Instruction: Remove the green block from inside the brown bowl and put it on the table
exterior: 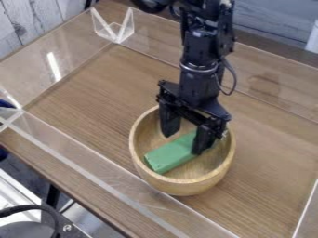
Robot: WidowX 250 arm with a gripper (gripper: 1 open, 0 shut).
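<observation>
Lower centre: black gripper [191,132] fully spread, empty, above small green rectangular block [170,153]; likely light, rigid; pinch its long sides.
</observation>
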